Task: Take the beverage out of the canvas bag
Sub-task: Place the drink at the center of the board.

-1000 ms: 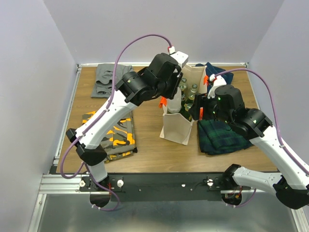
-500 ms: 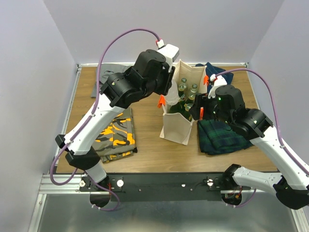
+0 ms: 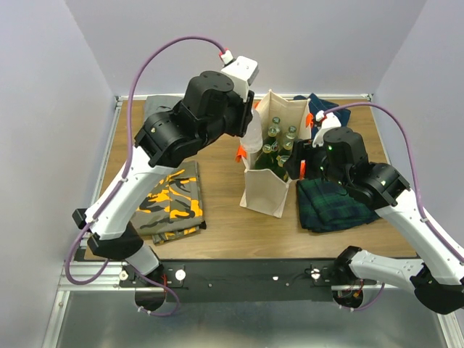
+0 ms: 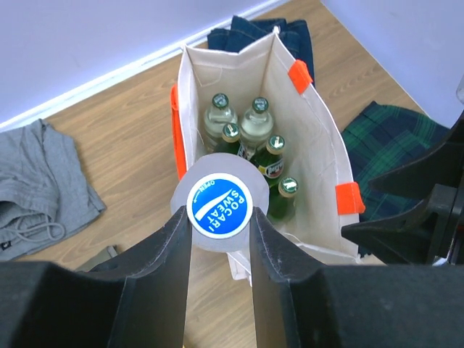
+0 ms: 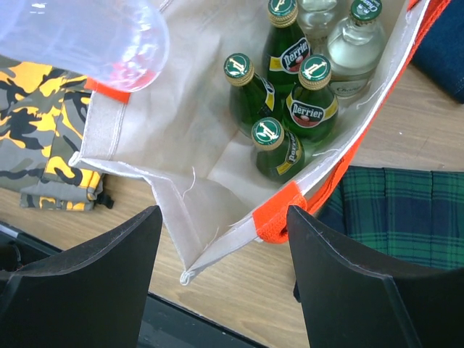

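Observation:
The canvas bag [image 3: 264, 192] stands upright mid-table, cream with orange handles. My left gripper [image 3: 250, 129] is shut on the blue "Pocari Sweat" cap [image 4: 220, 206] of a clear plastic bottle [image 3: 252, 139] and holds it above the bag's left rim. The bottle's base shows in the right wrist view [image 5: 94, 36], above the bag [image 5: 196, 130]. Several green and clear glass bottles [image 5: 290, 109] stand inside the bag [image 4: 319, 145]. My right gripper [image 5: 225, 217] is open, its fingers wide apart over the bag's near right corner, the right finger by an orange handle tab [image 5: 279, 210].
A camouflage cloth [image 3: 170, 203] lies left of the bag. Grey clothes [image 3: 156, 109] lie at the back left. A folded green plaid cloth [image 3: 330, 203] lies right of the bag under my right arm. Navy clothes [image 3: 319, 105] lie behind the bag.
My left arm has risen and drawn back to the left, lifting the clear bottle up out of the bag. The right arm and the bag have not moved.

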{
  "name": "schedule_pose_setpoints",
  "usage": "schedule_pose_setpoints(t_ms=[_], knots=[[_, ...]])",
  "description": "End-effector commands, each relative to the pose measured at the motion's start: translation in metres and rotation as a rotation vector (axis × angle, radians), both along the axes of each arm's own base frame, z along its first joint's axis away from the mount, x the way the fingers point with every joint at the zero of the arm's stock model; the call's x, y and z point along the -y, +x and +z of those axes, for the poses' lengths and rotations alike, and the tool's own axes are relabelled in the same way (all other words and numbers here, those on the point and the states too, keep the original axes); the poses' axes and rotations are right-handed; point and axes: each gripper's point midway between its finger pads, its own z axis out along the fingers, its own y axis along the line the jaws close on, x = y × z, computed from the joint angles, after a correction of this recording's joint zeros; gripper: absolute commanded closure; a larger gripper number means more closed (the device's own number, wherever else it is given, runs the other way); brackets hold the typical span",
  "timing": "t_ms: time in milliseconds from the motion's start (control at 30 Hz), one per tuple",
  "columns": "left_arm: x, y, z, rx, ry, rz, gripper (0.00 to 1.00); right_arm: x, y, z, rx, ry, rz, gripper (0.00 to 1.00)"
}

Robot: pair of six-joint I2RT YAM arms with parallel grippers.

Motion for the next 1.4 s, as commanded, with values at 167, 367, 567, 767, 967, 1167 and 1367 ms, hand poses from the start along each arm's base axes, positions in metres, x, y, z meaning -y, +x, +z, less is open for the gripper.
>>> schedule_pose_setpoints(t_ms=[167, 367, 567, 767, 967, 1167, 1367], knots=[[-0.054, -0.002, 0.108, 0.292, -0.194, 0.141, 1.0, -0.002, 0.003, 0.002, 0.015, 0.015, -0.011, 0.22], [-0.06, 0.001, 0.106, 0.298, -0.179, 0.166, 1.0, -0.004, 0.004, 0.005, 0.018, 0.023, -0.006, 0.22], [-0.067, 0.015, 0.094, 0.295, -0.147, 0.22, 1.0, -0.006, 0.004, 0.005, 0.017, 0.023, -0.004, 0.22], [-0.075, 0.034, 0.073, 0.267, -0.134, 0.26, 1.0, -0.006, 0.005, 0.003, 0.014, 0.021, -0.004, 0.22], [-0.075, 0.056, 0.044, 0.24, -0.121, 0.268, 1.0, -0.006, 0.005, -0.001, 0.007, 0.009, -0.003, 0.22], [-0.076, 0.078, 0.007, 0.202, -0.102, 0.284, 1.0, -0.004, 0.007, -0.005, 0.004, -0.005, -0.008, 0.22], [-0.077, 0.094, -0.024, 0.192, -0.112, 0.302, 1.0, -0.005, 0.008, -0.007, -0.002, -0.012, -0.009, 0.22]])
